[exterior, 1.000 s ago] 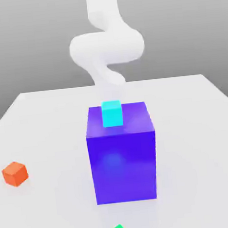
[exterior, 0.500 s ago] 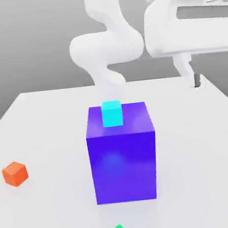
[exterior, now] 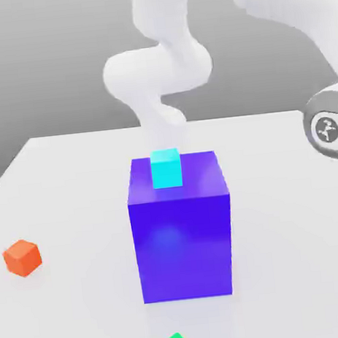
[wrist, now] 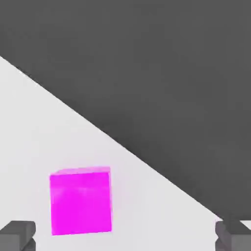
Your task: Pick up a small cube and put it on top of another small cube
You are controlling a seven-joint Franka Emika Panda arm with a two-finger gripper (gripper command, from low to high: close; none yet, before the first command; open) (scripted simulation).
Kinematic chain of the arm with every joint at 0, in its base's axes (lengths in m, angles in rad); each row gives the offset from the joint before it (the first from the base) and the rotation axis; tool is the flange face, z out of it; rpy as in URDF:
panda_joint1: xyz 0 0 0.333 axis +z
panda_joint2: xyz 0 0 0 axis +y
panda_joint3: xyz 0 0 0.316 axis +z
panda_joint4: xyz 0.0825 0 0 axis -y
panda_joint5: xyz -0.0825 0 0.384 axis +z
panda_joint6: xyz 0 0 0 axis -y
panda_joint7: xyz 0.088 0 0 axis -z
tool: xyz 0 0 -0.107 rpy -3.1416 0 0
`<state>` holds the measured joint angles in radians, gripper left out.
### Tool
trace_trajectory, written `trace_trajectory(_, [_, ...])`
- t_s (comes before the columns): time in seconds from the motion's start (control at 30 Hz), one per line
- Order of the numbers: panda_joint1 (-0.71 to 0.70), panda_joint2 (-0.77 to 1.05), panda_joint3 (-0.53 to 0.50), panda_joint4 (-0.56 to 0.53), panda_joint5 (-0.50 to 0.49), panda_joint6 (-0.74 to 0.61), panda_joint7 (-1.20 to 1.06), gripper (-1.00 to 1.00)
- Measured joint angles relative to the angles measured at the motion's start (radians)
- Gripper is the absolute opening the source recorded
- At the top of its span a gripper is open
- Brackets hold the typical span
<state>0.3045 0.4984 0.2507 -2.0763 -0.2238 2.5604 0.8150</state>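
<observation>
Pink cube [wrist: 81, 201]: on tabletop [wrist: 29, 127] near its edge, ahead of hand [wrist: 125, 235], offset toward one fingertip [wrist: 17, 234]. Hand: fingers wide apart, empty. Judgement: sideways correction needed before descent.

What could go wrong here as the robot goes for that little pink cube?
Two risks stand out. The magenta cube sits off to one side between the open fingers, close to that fingertip, so a descent might clip or push it instead of straddling it. It also lies near the table's edge, so a nudge could send it off.
</observation>
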Motion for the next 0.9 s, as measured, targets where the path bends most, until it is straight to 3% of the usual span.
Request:
trace_trajectory(0.1, [0.03,0.108,-0.031,0.026,-0.034,0.072,0.022,0.0])
trace_trajectory(0.13, [0.036,0.132,-0.039,0.032,-0.042,0.09,0.027,-1.0])
trace_trajectory(0.33, [0.04,0.144,-0.043,0.035,-0.044,0.098,0.029,-1.0])
trace_trajectory(0.5, [0.003,0.011,-0.007,-0.002,0.006,0.003,-0.008,-1.0])
trace_trajectory(0.9, [-0.356,-0.205,-0.179,-0.226,0.18,0.032,-0.189,-1.0])
